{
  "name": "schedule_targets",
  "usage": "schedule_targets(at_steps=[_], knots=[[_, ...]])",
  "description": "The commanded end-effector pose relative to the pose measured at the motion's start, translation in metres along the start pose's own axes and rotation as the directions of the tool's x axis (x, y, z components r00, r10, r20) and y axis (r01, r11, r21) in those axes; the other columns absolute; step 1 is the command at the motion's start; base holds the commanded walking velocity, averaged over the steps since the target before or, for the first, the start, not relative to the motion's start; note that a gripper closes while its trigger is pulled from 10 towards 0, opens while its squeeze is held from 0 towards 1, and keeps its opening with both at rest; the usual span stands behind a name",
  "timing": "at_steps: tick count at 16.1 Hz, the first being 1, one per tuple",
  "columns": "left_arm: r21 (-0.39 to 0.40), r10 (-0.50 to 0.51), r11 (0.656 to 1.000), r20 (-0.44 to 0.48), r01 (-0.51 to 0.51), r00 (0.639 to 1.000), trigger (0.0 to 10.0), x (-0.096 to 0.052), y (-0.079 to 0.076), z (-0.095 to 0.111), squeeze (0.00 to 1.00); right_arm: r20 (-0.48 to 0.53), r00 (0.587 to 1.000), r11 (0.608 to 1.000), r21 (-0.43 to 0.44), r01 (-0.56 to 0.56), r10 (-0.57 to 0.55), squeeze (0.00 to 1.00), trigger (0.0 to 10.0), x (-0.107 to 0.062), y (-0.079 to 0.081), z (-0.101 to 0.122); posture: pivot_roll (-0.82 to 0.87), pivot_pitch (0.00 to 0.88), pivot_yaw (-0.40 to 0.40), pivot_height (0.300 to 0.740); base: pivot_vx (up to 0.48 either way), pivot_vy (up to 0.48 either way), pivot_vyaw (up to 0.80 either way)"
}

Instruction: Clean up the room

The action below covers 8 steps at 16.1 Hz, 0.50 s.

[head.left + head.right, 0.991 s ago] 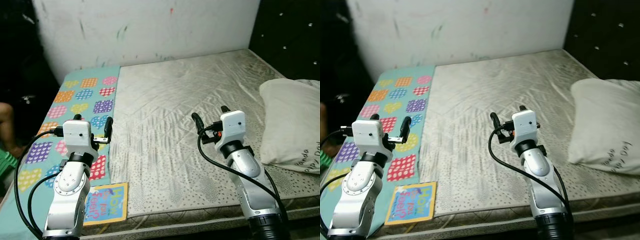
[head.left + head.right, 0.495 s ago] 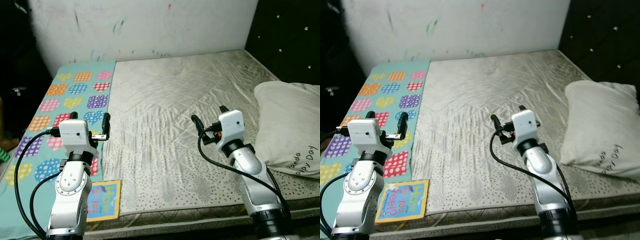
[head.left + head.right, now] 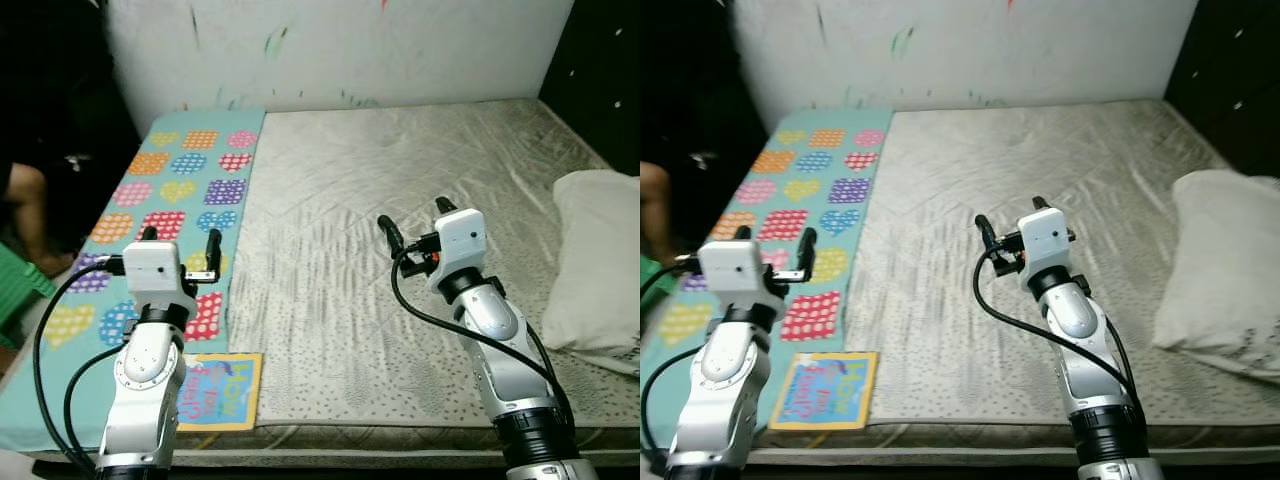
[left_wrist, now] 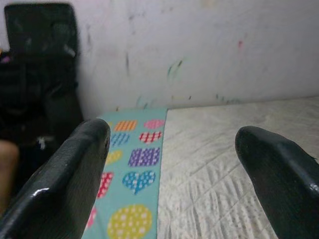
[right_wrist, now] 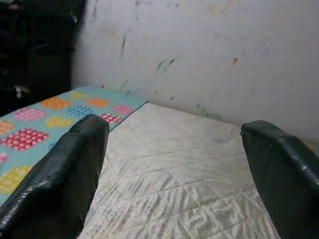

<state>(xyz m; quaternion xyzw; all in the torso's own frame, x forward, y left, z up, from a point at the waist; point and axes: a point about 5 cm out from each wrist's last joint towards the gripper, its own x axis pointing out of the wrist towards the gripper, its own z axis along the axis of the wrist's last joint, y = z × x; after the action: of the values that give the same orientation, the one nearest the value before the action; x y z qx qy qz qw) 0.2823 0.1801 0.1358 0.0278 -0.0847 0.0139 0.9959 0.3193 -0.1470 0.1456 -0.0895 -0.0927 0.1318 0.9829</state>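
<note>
A grey mattress (image 3: 400, 190) lies before me, with a teal sheet of coloured hearts (image 3: 170, 190) along its left side. A colourful children's book (image 3: 215, 392) lies at the front edge of that sheet, just below my left arm. A white pillow (image 3: 600, 260) rests at the right edge. My left gripper (image 3: 180, 240) hovers open over the teal sheet, holding nothing. My right gripper (image 3: 412, 220) hovers open above the middle of the mattress, also holding nothing. Both wrist views look along the spread fingers (image 4: 65, 169) (image 5: 60, 174) toward the stained white wall.
A white scribbled wall (image 3: 340, 50) stands behind the bed. A dark padded headboard (image 3: 605, 60) rises at the right. At the far left a person's leg (image 3: 25, 205) and a green object (image 3: 15, 290) show beside the bed in shadow.
The camera has shifted, so the bed sits further right in view and the pillow is nearer the edge. Both arms hold the same pose with fingers spread.
</note>
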Motion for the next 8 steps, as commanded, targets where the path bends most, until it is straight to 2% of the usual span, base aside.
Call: schedule_targets(at_steps=[1, 2, 5, 8], knots=[[0.015, -0.029, 0.999, 0.003, 0.029, 1.0, 10.0, 0.004, -0.001, 0.002, 0.0, 0.006, 1.0, 1.0, 0.017, 0.026, -0.026, 0.0, 10.0, -0.003, -0.003, -0.001, -0.21, 0.0, 0.106, 0.74, 0.0, 0.0, 0.0], [0.019, -0.052, 0.998, -0.002, 0.052, 0.999, 10.0, 0.006, -0.003, 0.002, 0.0, 0.007, 0.998, 0.998, 0.02, 0.056, -0.056, 0.0, 10.0, -0.007, -0.004, -0.002, -0.25, 0.0, 0.153, 0.74, 0.0, 0.0, 0.0], [0.022, -0.097, 0.995, -0.015, 0.097, 0.995, 10.0, 0.011, -0.008, 0.001, 0.0, -0.002, 0.997, 0.996, 0.02, 0.083, -0.083, 0.0, 10.0, -0.015, -0.002, -0.006, -0.27, 0.0, 0.165, 0.74, 0.0, 0.0, 0.0], [0.013, -0.064, 0.998, -0.015, 0.064, 0.998, 10.0, 0.005, -0.004, 0.0, 0.0, -0.006, 1.0, 1.0, 0.018, -0.002, 0.003, 0.0, 10.0, -0.007, 0.01, -0.004, -0.21, 0.0, 0.085, 0.74, 0.0, 0.0, 0.0]])
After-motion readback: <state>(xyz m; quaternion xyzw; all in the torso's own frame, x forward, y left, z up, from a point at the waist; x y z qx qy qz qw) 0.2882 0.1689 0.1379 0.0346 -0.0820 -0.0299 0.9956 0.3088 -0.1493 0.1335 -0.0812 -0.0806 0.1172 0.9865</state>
